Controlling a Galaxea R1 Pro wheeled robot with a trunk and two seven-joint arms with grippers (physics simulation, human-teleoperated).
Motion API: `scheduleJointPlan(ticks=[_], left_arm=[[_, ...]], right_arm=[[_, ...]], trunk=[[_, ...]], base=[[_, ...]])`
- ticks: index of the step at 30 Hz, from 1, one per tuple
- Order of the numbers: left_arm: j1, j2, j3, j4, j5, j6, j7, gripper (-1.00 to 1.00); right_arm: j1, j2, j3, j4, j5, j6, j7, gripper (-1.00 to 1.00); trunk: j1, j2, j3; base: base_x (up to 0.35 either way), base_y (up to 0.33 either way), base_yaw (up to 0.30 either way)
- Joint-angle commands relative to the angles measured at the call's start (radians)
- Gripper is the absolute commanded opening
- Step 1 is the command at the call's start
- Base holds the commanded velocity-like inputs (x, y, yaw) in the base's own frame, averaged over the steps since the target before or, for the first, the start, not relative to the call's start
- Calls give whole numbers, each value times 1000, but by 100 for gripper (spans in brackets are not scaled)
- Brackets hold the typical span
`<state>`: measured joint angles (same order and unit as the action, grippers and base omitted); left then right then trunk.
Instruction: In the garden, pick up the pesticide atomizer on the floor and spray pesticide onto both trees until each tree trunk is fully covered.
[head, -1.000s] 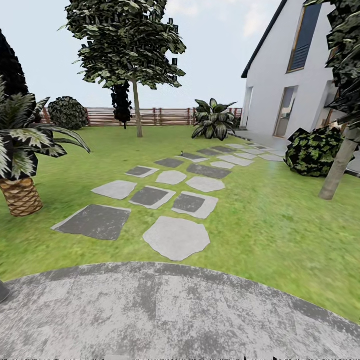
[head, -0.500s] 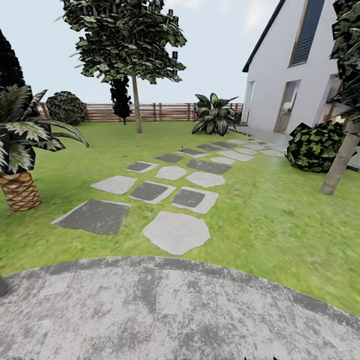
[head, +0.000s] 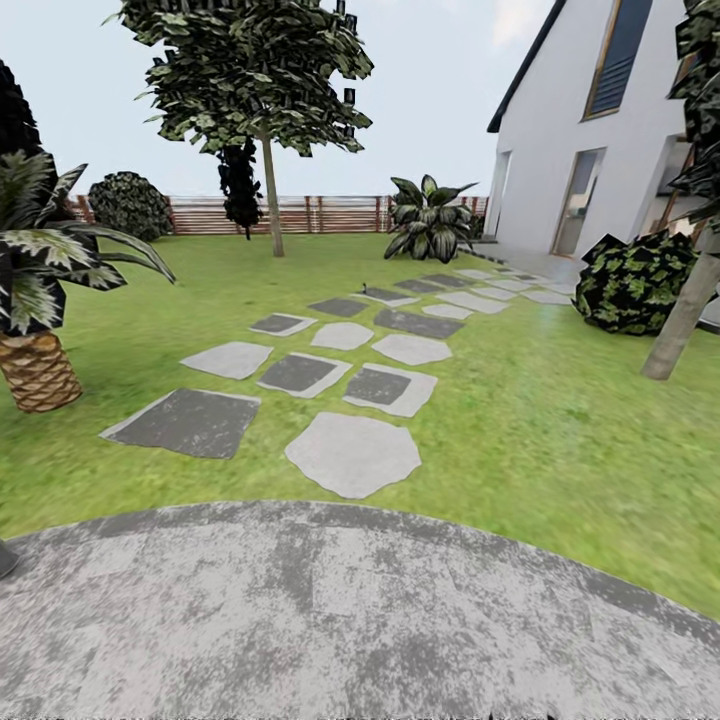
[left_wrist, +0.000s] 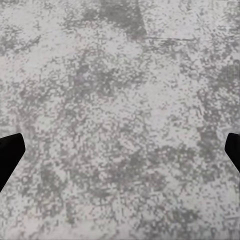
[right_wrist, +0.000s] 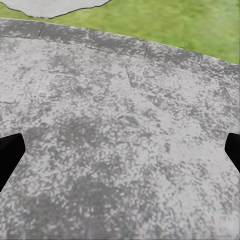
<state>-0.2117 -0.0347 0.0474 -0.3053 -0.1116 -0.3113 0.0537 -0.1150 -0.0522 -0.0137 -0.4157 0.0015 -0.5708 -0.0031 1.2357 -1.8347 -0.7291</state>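
The garden lawn (head: 540, 420) lies ahead with two pale-trunked trees. One tree trunk (head: 271, 205) rises far back by the fence, under a ragged dark crown. The other tree trunk (head: 684, 315) leans at the right edge. A tiny dark object (head: 365, 289) stands on a far stepping stone; I cannot tell whether it is the pesticide atomizer. My left gripper (left_wrist: 120, 155) is open over grey paving, its black fingertips (left_wrist: 10, 155) wide apart with nothing between them. My right gripper (right_wrist: 120, 155) is likewise open over paving near the grass edge.
Round grey paving (head: 330, 620) fills the foreground. Stepping stones (head: 352, 454) run across the lawn toward the white house (head: 580, 150). A short palm (head: 38, 368) stands at the left. A dark bush (head: 632, 282) sits beside the right tree, and a slatted fence (head: 330, 213) closes the back.
The whole head view has shifted upward in the picture, so the camera has moved. Nothing in the garden itself has visibly changed place.
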Motion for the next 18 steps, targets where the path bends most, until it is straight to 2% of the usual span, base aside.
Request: scheduleJointPlan(ticks=[1,18], left_arm=[[0,0,0,0,0,0,0,100],[0,-1,0,0,1,1,1,100]], right_arm=[[0,0,0,0,0,0,0,100],[0,0,0,0,0,0,0,100]], trunk=[[4,-7,-5],[69,-126,-85]], base=[[0,0,0],[0,0,0]])
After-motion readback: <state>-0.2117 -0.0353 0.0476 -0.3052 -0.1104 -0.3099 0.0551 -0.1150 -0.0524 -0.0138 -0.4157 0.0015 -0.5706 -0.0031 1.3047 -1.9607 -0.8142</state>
